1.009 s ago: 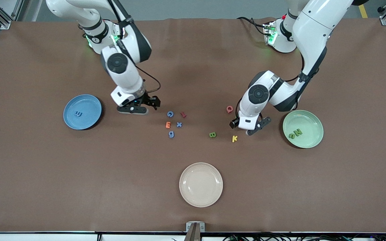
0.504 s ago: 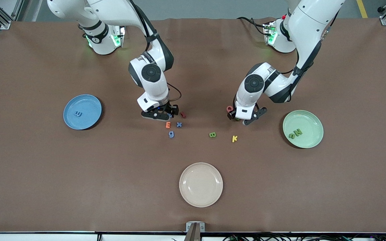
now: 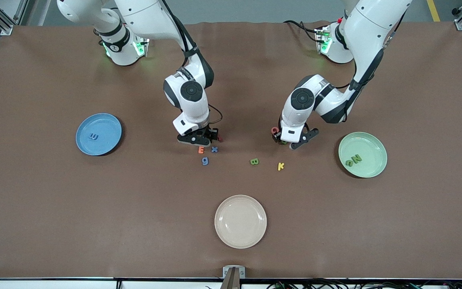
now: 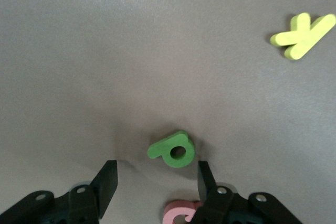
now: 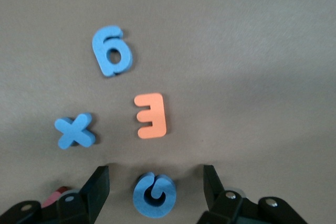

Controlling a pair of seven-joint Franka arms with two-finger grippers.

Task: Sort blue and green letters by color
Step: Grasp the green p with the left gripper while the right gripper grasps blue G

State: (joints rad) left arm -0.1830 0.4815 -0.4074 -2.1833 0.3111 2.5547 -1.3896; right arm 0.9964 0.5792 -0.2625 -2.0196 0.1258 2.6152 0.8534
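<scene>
My right gripper (image 3: 199,139) is open and low over the blue G (image 5: 154,195), which lies between its fingers untouched. The blue x (image 3: 214,149) and blue g (image 3: 205,161) lie just nearer the camera. My left gripper (image 3: 291,141) is open and low, with the green p (image 4: 172,150) on the table just past its fingertips. The green B (image 3: 254,161) lies loose mid-table. A blue E (image 3: 93,137) lies in the blue plate (image 3: 108,124). The green N (image 3: 357,158) and u (image 3: 349,163) lie in the green plate (image 3: 371,144).
An orange E (image 3: 201,150) lies beside the blue x. A dark red piece (image 3: 219,138) is next to the right gripper. A pink Q (image 3: 274,129) touches the left gripper's side. A yellow K (image 3: 280,165) lies near the B. A beige plate (image 3: 240,221) stands nearest the camera.
The right gripper moved from beside the blue plate to the letter cluster, over the blue G. The left gripper shifted only a little, staying near the green p beside the pink Q.
</scene>
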